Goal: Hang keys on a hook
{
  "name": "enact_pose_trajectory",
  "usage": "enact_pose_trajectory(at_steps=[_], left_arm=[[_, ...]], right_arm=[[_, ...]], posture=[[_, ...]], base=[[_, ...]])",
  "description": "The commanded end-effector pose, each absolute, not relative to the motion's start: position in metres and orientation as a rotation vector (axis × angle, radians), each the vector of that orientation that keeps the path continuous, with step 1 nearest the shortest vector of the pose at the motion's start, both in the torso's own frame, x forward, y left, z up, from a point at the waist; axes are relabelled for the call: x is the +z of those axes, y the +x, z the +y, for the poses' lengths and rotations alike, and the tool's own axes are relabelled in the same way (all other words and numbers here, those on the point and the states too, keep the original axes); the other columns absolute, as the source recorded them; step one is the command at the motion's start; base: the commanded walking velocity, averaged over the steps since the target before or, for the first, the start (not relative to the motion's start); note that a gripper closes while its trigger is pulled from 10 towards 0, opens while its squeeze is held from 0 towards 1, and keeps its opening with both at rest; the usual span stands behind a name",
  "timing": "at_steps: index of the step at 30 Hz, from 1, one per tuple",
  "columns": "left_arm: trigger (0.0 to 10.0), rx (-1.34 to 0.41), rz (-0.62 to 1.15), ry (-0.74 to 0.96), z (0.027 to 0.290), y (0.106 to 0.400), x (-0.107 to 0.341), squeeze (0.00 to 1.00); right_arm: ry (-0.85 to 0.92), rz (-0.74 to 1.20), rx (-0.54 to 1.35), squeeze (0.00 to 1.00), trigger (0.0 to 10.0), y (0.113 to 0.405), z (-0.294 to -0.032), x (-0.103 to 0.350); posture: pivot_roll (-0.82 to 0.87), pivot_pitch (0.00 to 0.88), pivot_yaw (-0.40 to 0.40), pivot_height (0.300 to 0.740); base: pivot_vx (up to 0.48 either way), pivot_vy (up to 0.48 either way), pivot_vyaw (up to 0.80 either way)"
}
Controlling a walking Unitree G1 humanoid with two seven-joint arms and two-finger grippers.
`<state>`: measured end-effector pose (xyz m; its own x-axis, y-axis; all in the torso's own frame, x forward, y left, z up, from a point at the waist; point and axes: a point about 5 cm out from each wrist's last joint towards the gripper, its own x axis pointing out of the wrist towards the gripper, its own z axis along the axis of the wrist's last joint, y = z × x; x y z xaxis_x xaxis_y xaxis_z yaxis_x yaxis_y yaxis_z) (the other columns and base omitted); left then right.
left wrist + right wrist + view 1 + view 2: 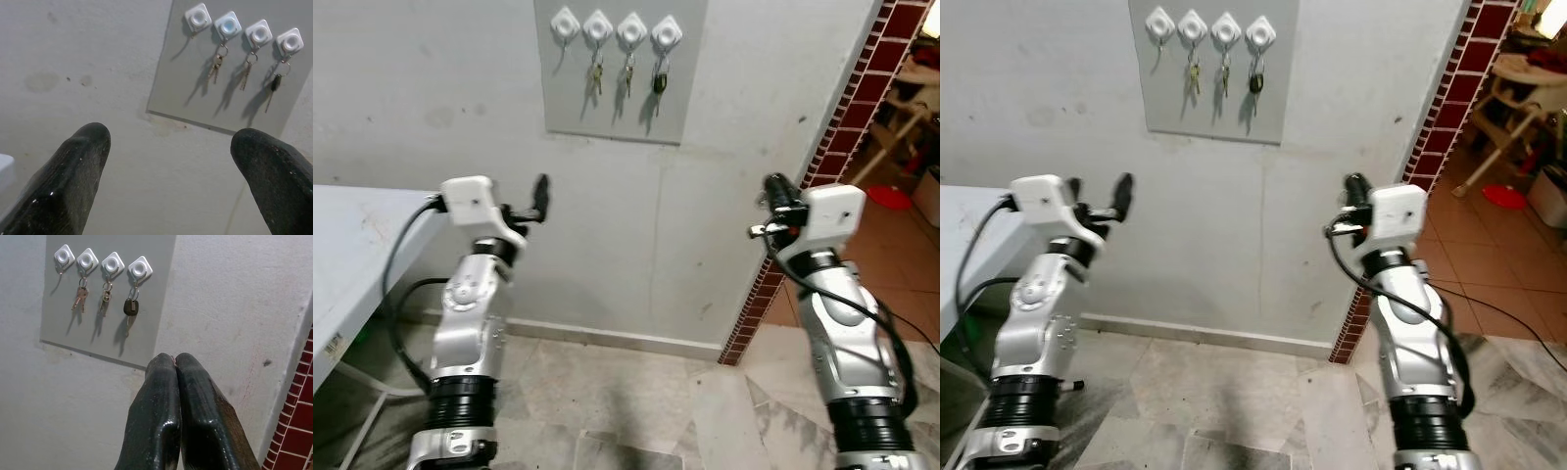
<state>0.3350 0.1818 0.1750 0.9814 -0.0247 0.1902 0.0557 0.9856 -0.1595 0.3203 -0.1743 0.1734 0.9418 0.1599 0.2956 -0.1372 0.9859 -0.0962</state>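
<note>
I have both arms raised toward the wall [431, 88]; the left gripper [171, 161] has its jaws spread wide, nothing between them; the right gripper [174, 363] has its jaws pressed together tip to tip, and a small set of keys is pinched in them.

Above and ahead of both sits a grey panel [622, 108] carrying four white hooks [617, 29] in a row; from the left gripper it lies up and toward the right, from the right gripper up and toward the left, well apart from either.

The hook nearest the left gripper's side hangs bare [64, 256]; the next holds a keys bunch [80, 296]; the third holds another bunch [104, 299]; the fourth, nearest the right gripper's side, holds a black-headed key [129, 308] on a ring; all three sets hang straight down against the panel.

A white desk [352, 245] edge sits just outside the left arm, lower than its jaws; a red brick strip [822, 166] runs down the wall edge just beyond the right gripper; grey floor tiles [636, 411] lie below both arms.
</note>
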Motion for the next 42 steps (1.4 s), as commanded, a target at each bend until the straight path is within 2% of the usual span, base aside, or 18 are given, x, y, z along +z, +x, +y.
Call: enact_pose_trajectory(at_steps=[1, 42], left_arm=[[10.0, -0.061, -0.178, -0.174, 0.1742, 0.3369, 0.1746, 0.00], [10.0, -0.048, -0.146, -0.200, 0.1776, 0.3367, 0.1706, 0.00]], right_arm=[[-0.079, -0.325, 0.141, 0.00, 10.0, 0.3209, -0.1791, 0.1796], [-0.072, -0.317, 0.141, 0.00, 10.0, 0.3186, -0.1791, 0.1786]], posture=[[-0.04, 0.000, -0.042, 0.740], [-0.04, 0.000, -0.041, 0.740]], base=[[0.000, 0.259, 0.00], [0.000, 0.351, 0.00]])
